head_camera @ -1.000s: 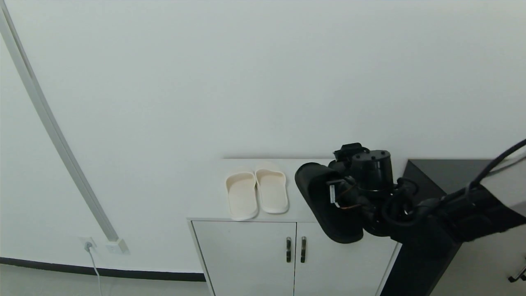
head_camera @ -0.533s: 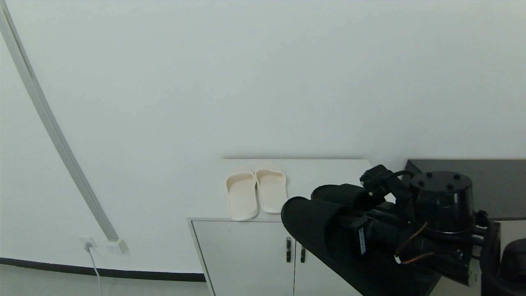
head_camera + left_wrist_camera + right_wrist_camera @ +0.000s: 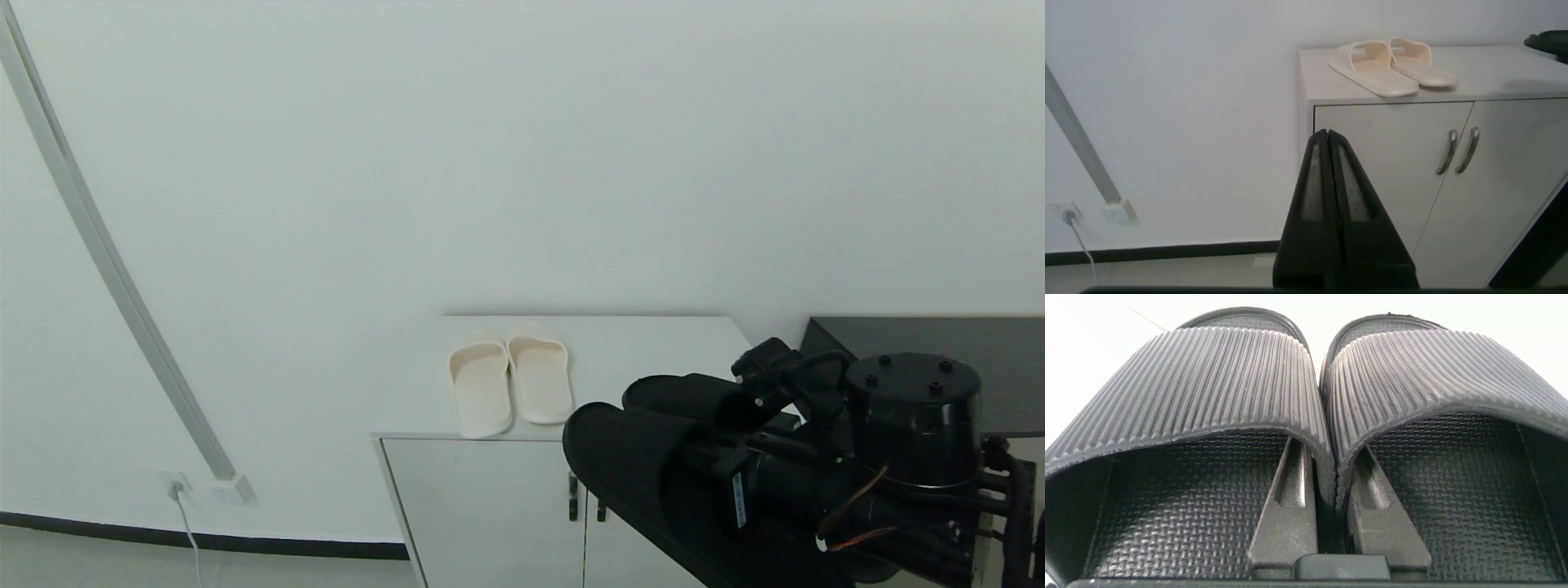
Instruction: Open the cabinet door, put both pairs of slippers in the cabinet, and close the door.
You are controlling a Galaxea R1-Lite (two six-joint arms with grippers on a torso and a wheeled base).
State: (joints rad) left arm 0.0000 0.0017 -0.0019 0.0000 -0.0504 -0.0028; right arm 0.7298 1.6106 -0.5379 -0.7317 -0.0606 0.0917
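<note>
A pair of black slippers hangs in front of the white cabinet's right door, held side by side. My right gripper is shut on their two inner walls, one finger inside each ribbed strap. A cream pair of slippers lies on the cabinet top, left of centre. Both cabinet doors are closed, with their two handles side by side at the middle. My left gripper is shut on nothing, low and to the left of the cabinet, pointing toward it.
A dark counter adjoins the cabinet on the right. On the wall to the left run a grey conduit and a socket with a plugged cable. Open floor lies left of the cabinet.
My right gripper has carried the black slippers off the cabinet top, toward the camera, so they now cover part of the right door. The cream pair has stayed put.
</note>
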